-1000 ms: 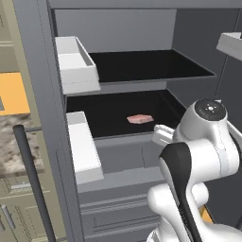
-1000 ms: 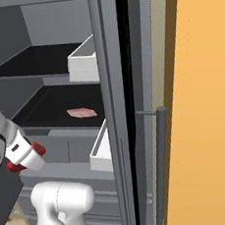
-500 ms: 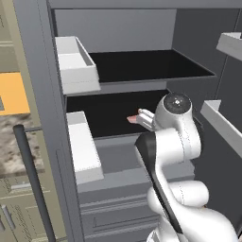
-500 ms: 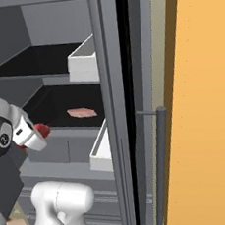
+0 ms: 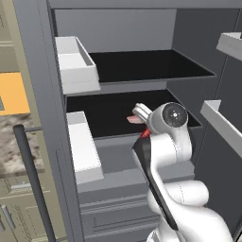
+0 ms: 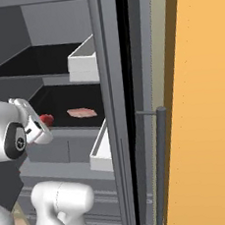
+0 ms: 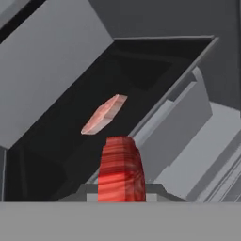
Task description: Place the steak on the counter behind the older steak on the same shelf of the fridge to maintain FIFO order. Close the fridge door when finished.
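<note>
The jaws pinch the red steak (image 7: 120,169) at the shelf's (image 7: 70,141) near edge, ready to pass behind the pale steak (image 7: 103,115).

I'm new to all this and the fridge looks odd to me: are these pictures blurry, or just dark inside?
Left base view: flat, even light, and the shelf is plain black with no glare. Right base view: the older steak looks soft and grainy, with no real shadow. Hand view: the steak in the gripper looms large and smeared, and the picture is tilted.
</note>
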Controlling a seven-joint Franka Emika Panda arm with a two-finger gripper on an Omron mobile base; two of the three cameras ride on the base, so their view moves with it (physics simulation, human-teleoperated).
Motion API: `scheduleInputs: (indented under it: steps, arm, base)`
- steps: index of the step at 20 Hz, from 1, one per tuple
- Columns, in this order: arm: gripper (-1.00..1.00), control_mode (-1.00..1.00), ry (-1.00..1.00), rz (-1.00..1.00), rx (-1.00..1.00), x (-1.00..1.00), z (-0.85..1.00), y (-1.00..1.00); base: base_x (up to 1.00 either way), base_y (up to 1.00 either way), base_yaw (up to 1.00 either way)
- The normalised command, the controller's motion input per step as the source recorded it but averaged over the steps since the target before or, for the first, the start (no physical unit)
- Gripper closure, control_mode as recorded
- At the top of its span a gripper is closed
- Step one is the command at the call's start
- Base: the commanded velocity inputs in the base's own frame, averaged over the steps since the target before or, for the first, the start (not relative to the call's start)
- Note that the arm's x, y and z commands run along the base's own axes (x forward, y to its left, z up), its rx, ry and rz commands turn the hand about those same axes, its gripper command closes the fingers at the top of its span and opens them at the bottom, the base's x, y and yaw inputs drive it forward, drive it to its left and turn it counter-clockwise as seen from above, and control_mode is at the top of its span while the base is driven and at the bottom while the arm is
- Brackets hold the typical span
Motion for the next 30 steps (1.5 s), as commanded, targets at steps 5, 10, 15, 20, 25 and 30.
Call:
scheduleInputs:
  steps: [5,10,15,20,25,30]
  arm:
    - [1.0,-1.0,-0.03,-0.01,0.13,0.6,0.03,0.0]
    - [1.0,-1.0,0.0,-0.02,0.08,0.58,0.0,0.0]
    - [1.0,-1.0,0.0,-0.01,0.09,0.64,0.0,0.0]
    - [1.0,-1.0,0.0,-0.02,0.11,0.71,0.0,0.0]
    - [1.0,-1.0,-0.01,-0.03,0.08,0.59,0.0,0.0]
    - [1.0,-1.0,-0.09,0.0,0.04,0.35,-0.1,0.0]
  base:
    - [0.0,0.0,0.0]
    - [0.0,0.0,0.0]
    - [0.0,0.0,0.0]
    - [0.0,0.0,0.0]
    - [0.0,0.0,0.0]
    - [0.0,0.0,0.0]
